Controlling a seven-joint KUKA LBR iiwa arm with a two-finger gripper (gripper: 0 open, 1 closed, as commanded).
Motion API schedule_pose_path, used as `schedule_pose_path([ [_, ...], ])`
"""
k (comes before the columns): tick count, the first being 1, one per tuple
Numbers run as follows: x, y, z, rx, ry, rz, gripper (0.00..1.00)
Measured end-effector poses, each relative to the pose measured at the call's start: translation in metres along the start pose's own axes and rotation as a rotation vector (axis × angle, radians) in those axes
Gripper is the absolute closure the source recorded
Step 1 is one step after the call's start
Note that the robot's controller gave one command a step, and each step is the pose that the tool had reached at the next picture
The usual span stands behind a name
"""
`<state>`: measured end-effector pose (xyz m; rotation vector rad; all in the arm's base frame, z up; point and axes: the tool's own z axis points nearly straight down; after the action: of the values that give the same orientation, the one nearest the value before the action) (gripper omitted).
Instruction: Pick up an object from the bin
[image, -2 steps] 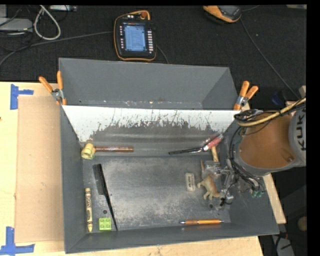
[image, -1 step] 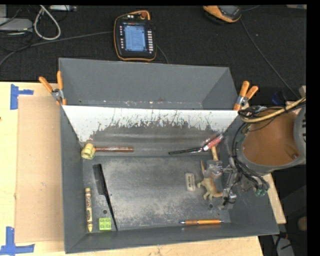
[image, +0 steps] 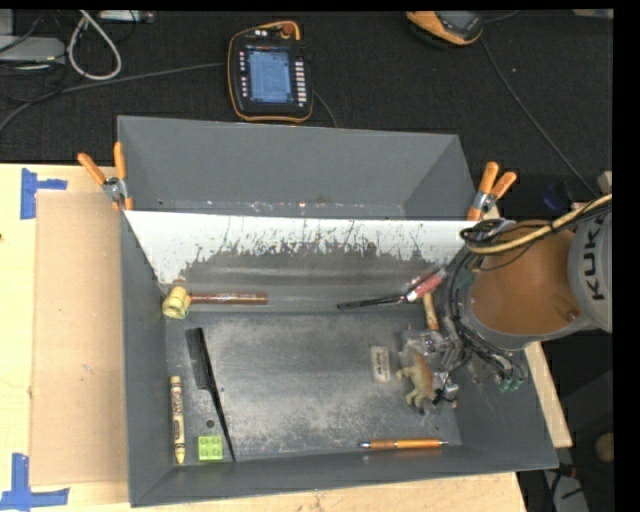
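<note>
My gripper (image: 432, 380) hangs low over the right side of the bin floor, under the orange-brown wrist cover. A small tan and olive thing (image: 413, 379) lies right at its tip, partly hidden by it; whether the gripper has hold of it I cannot make out. A small grey-beige block (image: 380, 362) lies just to the gripper's left. A thin orange pencil (image: 403, 444) rests along the front wall below the gripper. A black tool with a red handle (image: 392, 296) lies at the back, above the gripper.
On the left lie a yellow-headed stick with a brown handle (image: 215, 298), a long black strip (image: 206, 378), a yellow crayon (image: 177, 418) and a green block (image: 210, 448). The arm enters from the right over the bin's rim.
</note>
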<state>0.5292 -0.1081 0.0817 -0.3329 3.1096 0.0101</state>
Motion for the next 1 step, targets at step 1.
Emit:
schedule_pose_path([
  [1,0.0001,0.0000,0.0000,0.000,0.000,0.001,1.00],
])
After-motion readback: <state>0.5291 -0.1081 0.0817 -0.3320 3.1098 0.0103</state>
